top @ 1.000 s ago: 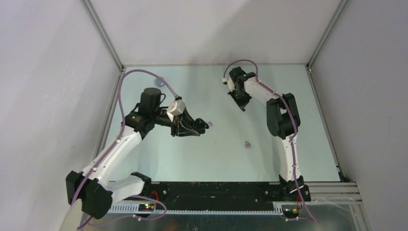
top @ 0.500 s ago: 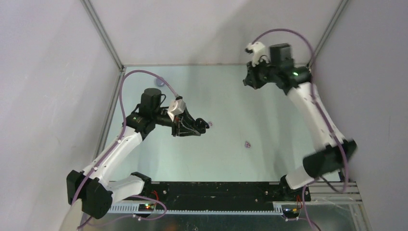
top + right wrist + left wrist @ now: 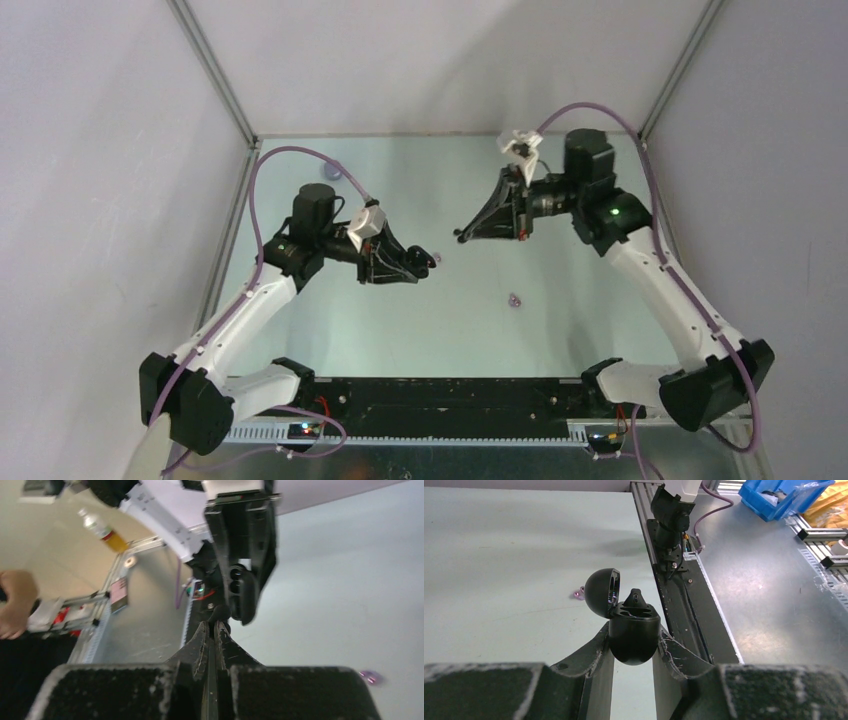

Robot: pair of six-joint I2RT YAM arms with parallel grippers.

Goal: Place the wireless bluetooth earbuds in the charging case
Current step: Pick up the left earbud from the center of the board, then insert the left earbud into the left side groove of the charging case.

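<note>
Left gripper [image 3: 634, 652] clamped open charging case [image 3: 634, 625]; right gripper [image 3: 214, 630] pinched shut on black earbud [image 3: 220, 613]; lilac earbud [image 3: 515, 299] lay on table [image 3: 420, 330].

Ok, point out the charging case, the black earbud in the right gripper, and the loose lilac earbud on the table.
charging case [image 3: 634, 640]: left wrist view, rounded lower body.
black earbud [image 3: 220, 613]: right wrist view, its round body.
lilac earbud [image 3: 515, 299]: top external view, its middle.
</note>
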